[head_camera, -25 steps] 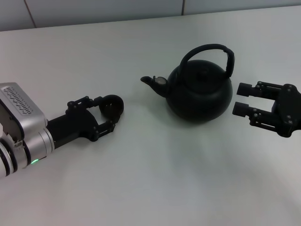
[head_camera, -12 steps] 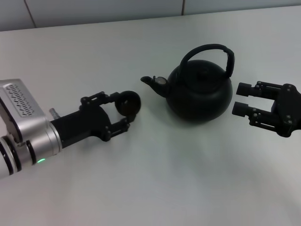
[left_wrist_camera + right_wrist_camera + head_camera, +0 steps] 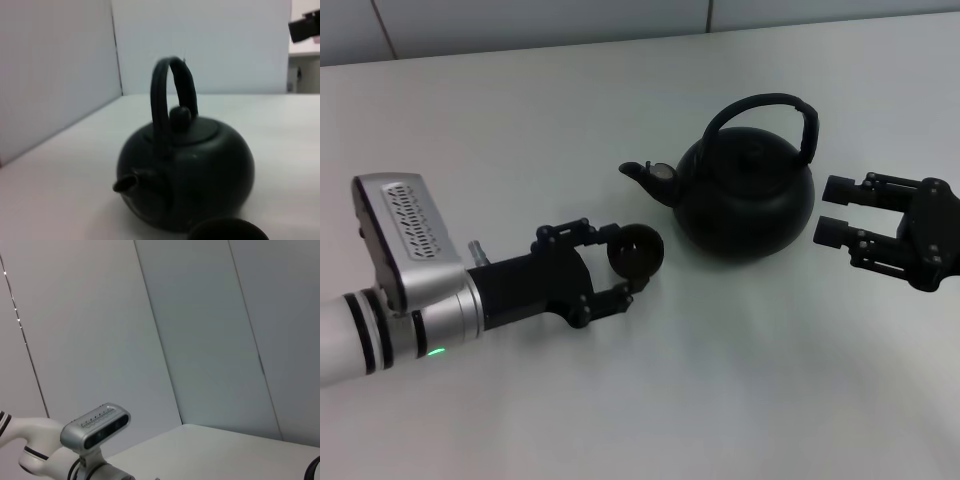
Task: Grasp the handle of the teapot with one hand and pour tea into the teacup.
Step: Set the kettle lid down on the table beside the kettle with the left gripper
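The matte-black teapot point(image 3: 745, 195) stands on the white table, its spout point(image 3: 638, 173) pointing left and its arched handle point(image 3: 765, 105) upright over the lid. My left gripper point(image 3: 625, 255) is shut on the tiny black teacup point(image 3: 636, 250) and holds it just left of the teapot, below the spout. In the left wrist view the teapot point(image 3: 190, 175) fills the middle, with the handle point(image 3: 172, 90) above and the teacup rim point(image 3: 227, 231) at the bottom edge. My right gripper point(image 3: 835, 212) is open, just right of the teapot, fingers pointing at it.
The white table point(image 3: 720, 400) spreads on all sides, with a grey wall edge point(image 3: 520, 20) behind. The right wrist view shows my left arm's silver wrist unit point(image 3: 95, 426) and wall panels.
My left gripper has carried the teacup to the right, from the table's left part up close to the teapot's spout. The right gripper and teapot have not moved.
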Controlling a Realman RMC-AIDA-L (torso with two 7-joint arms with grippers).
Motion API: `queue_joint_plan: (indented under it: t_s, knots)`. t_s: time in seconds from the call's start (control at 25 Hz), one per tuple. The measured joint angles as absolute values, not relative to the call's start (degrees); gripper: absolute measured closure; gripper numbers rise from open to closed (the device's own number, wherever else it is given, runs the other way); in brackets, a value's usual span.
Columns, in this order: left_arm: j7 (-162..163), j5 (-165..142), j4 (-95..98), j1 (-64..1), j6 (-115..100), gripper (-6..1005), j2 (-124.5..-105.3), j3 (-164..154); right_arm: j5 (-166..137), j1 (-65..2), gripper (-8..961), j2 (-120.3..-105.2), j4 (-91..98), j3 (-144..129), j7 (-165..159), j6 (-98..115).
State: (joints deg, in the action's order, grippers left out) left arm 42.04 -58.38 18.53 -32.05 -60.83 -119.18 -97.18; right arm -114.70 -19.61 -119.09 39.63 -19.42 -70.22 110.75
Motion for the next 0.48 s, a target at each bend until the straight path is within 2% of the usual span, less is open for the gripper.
queue_joint_plan:
  t_s: [0.48]
  knots:
    - [43.11,-53.93,21.73,-30.54,-56.39,242,-119.18,-103.01,-114.7,-19.51,395,-118.98,39.99,-19.42,-70.14,110.82]
